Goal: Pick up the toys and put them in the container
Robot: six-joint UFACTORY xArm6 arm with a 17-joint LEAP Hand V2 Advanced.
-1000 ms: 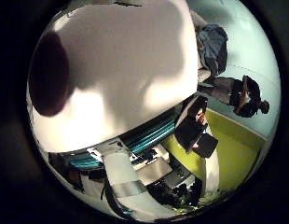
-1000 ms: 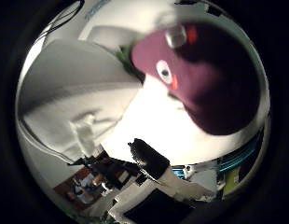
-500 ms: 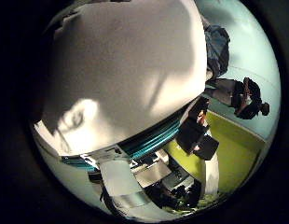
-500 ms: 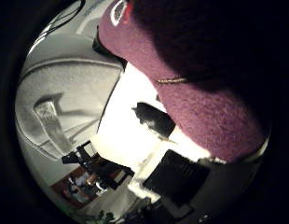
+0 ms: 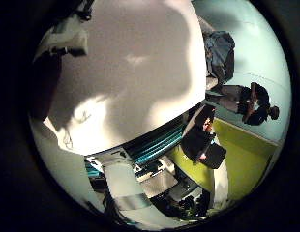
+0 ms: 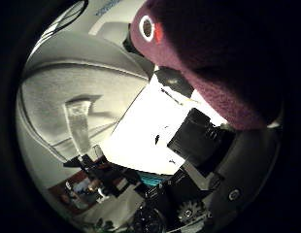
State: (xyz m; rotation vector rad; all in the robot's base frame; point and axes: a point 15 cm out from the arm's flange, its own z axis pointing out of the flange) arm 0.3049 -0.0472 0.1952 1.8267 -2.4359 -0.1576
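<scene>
Toy: maroon plush toy [image 6: 223, 63] with white-ringed eye, I see it close against the palm, above the white bench [image 5: 135, 72].
Hand: hand [image 6: 204, 141]; finger state, I cannot tell.

The hand [image 6: 204, 145] is showing only in pieces at the rims of the two palm views: a black block-shaped finger segment and grey geared housing are reaching in on the thumb side, while a grey-white and black finger part [image 5: 201, 140] is showing at the upper left on the little finger side. The finger parts are sitting bent inward toward the palm, but the views are not showing clearly whether they are closing on anything.
</scene>
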